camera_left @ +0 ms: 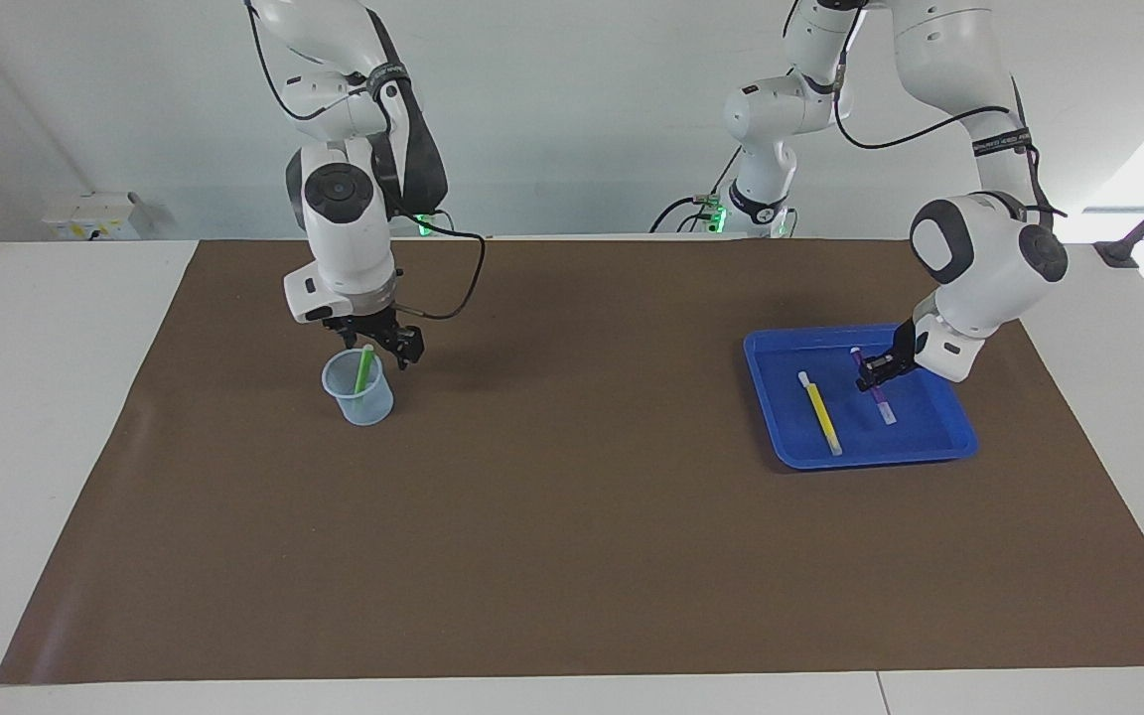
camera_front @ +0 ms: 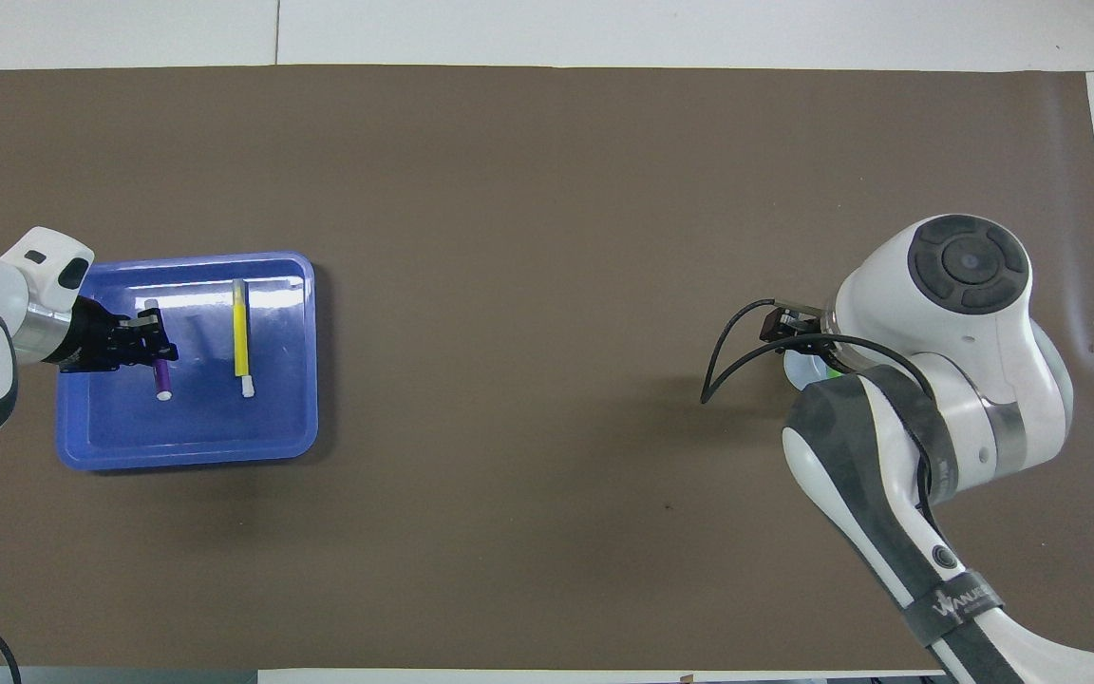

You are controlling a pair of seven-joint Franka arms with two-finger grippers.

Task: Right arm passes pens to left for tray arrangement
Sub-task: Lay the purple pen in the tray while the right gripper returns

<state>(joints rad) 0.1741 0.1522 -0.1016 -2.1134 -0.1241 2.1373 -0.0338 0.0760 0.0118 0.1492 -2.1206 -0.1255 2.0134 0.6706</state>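
Note:
The blue tray [camera_left: 765, 350] lies toward the left arm's end of the table, also in the overhead view [camera_front: 186, 457]. The yellow pen [camera_left: 819, 411] [camera_front: 240, 332] lies flat in it. My left gripper [camera_left: 876, 374] [camera_front: 146, 342] is down inside the tray, shut on the purple pen [camera_left: 885, 407] [camera_front: 162, 378], which lies beside the yellow one. The green pen [camera_left: 363, 369] stands in a small translucent cup [camera_left: 358, 395]. My right gripper [camera_left: 385, 344] hangs open just above that cup, at the pen's top. In the overhead view the right arm hides most of the cup [camera_front: 797, 367].
A brown mat [camera_left: 572, 516] covers the table, with white tabletop around it. The bases of my own two arms, with green lights, stand at the robots' edge. Only the cup and the tray lie on the mat.

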